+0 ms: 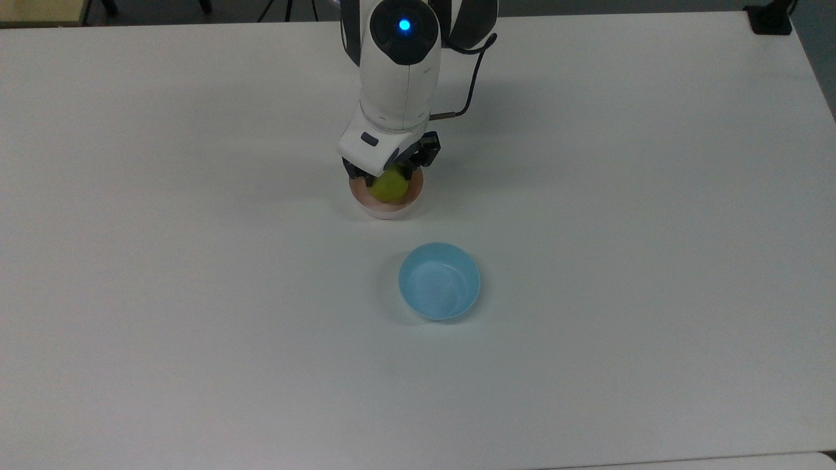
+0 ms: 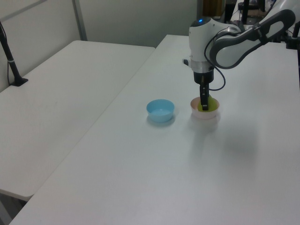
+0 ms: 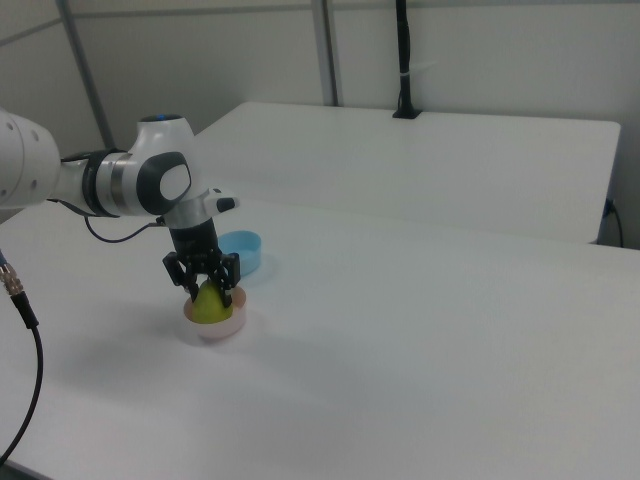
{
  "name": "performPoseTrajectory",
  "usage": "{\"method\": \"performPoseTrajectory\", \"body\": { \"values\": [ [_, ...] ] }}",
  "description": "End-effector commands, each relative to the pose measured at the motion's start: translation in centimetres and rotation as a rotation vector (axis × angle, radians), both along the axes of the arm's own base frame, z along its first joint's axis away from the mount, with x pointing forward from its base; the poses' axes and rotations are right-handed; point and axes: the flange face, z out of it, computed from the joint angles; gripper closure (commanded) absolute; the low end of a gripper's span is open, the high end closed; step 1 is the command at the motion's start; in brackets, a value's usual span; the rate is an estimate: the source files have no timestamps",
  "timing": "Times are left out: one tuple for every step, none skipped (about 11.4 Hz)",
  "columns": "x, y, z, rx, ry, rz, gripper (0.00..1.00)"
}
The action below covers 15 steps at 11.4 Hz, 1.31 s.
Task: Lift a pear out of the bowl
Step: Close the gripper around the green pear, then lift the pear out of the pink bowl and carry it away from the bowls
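The yellow-green pear point(image 1: 390, 186) point(image 3: 208, 304) stands in the pale pink bowl point(image 1: 386, 207) point(image 3: 214, 327) near the table's middle. My gripper point(image 1: 386, 175) point(image 2: 205, 106) point(image 3: 210, 291) points straight down over the bowl. One of its black fingers point(image 3: 229, 290) is on each side of the pear's upper part, closed against it. In the right view the pear's base sits low within the bowl rim. In the top view the white hand hides the pear's top and the bowl's far rim.
A light blue bowl point(image 1: 439, 281) point(image 2: 160, 110) point(image 3: 241, 250) stands a short way from the pink one on the white table point(image 1: 653, 261). A second table point(image 2: 56, 93) adjoins it. A black cable point(image 3: 25, 330) hangs at the right view's left.
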Motion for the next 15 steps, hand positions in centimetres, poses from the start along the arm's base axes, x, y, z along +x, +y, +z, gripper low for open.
{"method": "performPoseTrajectory", "body": {
  "values": [
    [-0.4,0.6,4.3,-0.010,-0.030,-0.046,0.51],
    [-0.4,0.6,5.4,-0.012,-0.024,-0.049,0.51],
    [-0.6,0.5,7.0,-0.005,-0.035,-0.055,0.51],
    [-0.9,0.3,8.1,-0.004,-0.035,-0.062,0.51],
    [-1.4,0.2,9.6,-0.001,-0.044,-0.064,0.51],
    [-1.7,0.0,11.3,-0.001,-0.047,-0.069,0.51],
    [-1.7,-0.4,12.7,-0.003,-0.040,-0.074,0.51],
    [-1.4,-1.2,13.9,-0.002,-0.040,-0.082,0.51],
    [-1.0,-2.3,14.9,-0.001,-0.052,-0.090,0.51],
    [-0.7,-4.9,15.1,-0.001,-0.049,-0.088,0.51],
    [-0.6,-6.7,14.9,-0.001,-0.044,-0.077,0.51],
    [-0.4,-8.9,14.8,-0.001,-0.045,-0.082,0.51],
    [-0.2,-10.9,14.4,-0.001,-0.043,-0.081,0.51],
    [0.2,-13.1,14.1,-0.001,-0.039,-0.081,0.51],
    [0.4,-14.7,13.3,-0.005,-0.031,-0.080,0.51]
  ]
}}
